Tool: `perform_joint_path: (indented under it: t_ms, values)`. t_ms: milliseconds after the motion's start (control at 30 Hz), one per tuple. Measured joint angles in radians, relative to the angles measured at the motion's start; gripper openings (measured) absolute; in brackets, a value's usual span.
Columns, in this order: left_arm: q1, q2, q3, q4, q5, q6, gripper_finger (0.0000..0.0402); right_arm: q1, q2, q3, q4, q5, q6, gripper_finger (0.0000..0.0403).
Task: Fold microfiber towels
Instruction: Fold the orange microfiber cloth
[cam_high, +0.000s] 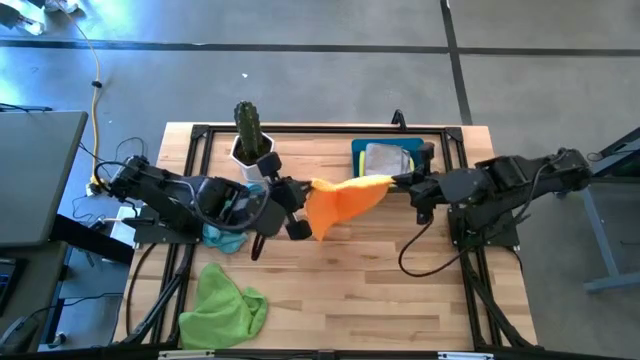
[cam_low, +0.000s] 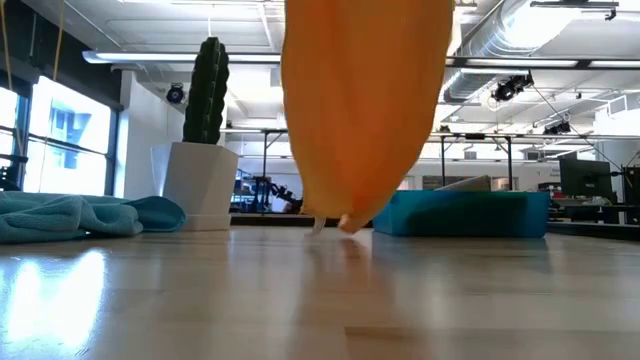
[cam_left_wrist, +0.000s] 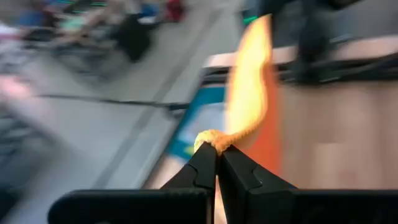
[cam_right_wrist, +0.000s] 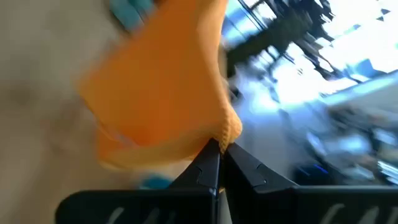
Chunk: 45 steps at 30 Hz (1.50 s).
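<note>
- The orange towel (cam_high: 342, 203) hangs in the air over the middle of the wooden table (cam_high: 400, 300), stretched between the two arms; in the low view its lowest fold (cam_low: 345, 222) hangs just above the tabletop.
- The left gripper (cam_left_wrist: 217, 151) is clamped on one corner of the orange towel, its two dark fingers pressed together with a bunched bit of cloth at their tips.
- The right gripper (cam_right_wrist: 219, 148) is clamped on the opposite corner in the same way, fingers together, the cloth draping away from it.
- In the high view the left gripper (cam_high: 304, 186) sits near the table's centre and the right gripper (cam_high: 397, 181) just in front of the blue bin (cam_high: 360, 152).
- A grey towel (cam_high: 387, 158) lies in that bin at the table's far edge.
- A light blue towel (cam_high: 225, 236) lies crumpled under the left arm; the low view shows it (cam_low: 70, 215) resting on the tabletop beside the white pot (cam_low: 200, 184).
- A lime green towel (cam_high: 226, 306) lies in a heap near the front left corner of the table, well apart from the others.
- A cactus (cam_high: 247, 127) stands in the white pot at the far edge, left of the bin.
</note>
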<state>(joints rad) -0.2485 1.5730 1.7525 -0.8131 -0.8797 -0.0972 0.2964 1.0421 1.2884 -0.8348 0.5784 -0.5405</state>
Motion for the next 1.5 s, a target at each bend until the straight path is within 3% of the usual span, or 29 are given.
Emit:
perform_joint_path:
  t_ms: [133,200,267,367,433,500,600,667,700,733,833,867,900,967,1033,1100,1167,1300,1500]
  values:
    - [-0.001,0.0,0.071,0.003,0.247,-0.007,0.0,-0.033,0.031,0.128,-0.057,-0.323,0.07,0.0]
    - [-0.003,0.0,0.105,0.003,0.286,-0.018,0.0,-0.045,0.05,0.192,-0.092,-0.421,0.092,0.0]
    - [-0.009,-0.001,0.129,0.001,0.195,-0.014,0.0,-0.049,0.068,0.254,-0.112,-0.349,0.091,0.0]
    - [-0.028,0.0,0.165,-0.013,-0.086,0.05,0.0,-0.047,0.096,0.321,-0.119,-0.01,0.09,0.0]
    - [-0.037,-0.002,0.19,0.006,-0.178,0.06,0.0,-0.049,0.115,0.351,-0.14,0.094,0.11,0.0]
    - [-0.046,-0.003,0.21,0.024,-0.052,0.025,0.0,-0.048,0.134,0.385,-0.213,-0.054,0.156,0.0]
    - [-0.055,-0.001,0.228,0.067,0.343,-0.053,0.0,-0.047,0.161,0.434,-0.284,-0.518,0.216,0.0]
    - [-0.056,0.0,0.231,0.102,0.482,-0.039,0.0,-0.047,0.176,0.46,-0.317,-0.688,0.136,0.0]
    - [-0.057,0.0,0.231,0.111,0.471,-0.02,0.0,-0.047,0.182,0.473,-0.319,-0.679,0.086,0.0]
    - [-0.057,0.0,0.231,0.113,0.403,0.003,0.0,-0.047,0.185,0.485,-0.305,-0.604,0.052,0.0]
    - [-0.061,0.0,0.231,0.104,0.023,0.038,0.0,-0.048,0.197,0.499,-0.193,-0.159,0.096,0.0]
    - [-0.063,-0.001,0.231,0.107,-0.066,0.033,0.0,-0.049,0.204,0.499,-0.174,-0.06,0.142,0.0]
    - [-0.063,-0.002,0.232,0.113,-0.077,0.021,0.0,-0.051,0.209,0.499,-0.179,-0.044,0.159,0.0]
    - [-0.06,-0.003,0.232,0.121,0.089,-0.008,0.0,-0.049,0.211,0.499,-0.234,-0.197,0.158,0.0]
    - [-0.06,0.001,0.231,0.122,0.358,-0.035,0.0,-0.047,0.21,0.499,-0.293,-0.473,0.154,0.0]
    - [-0.061,0.003,0.23,0.121,0.493,-0.027,0.0,-0.046,0.21,0.498,-0.334,-0.644,0.096,0.0]
    - [-0.062,0.001,0.231,0.114,0.446,-0.011,0.0,-0.047,0.207,0.498,-0.335,-0.607,0.062,0.0]
    - [-0.067,-0.001,0.231,0.057,0.28,0.024,0.0,-0.049,0.2,0.498,-0.331,-0.369,0.095,0.0]
    - [-0.051,0.002,0.231,-0.076,0.323,-0.053,0.0,-0.047,0.219,0.498,-0.397,-0.387,0.062,0.0]
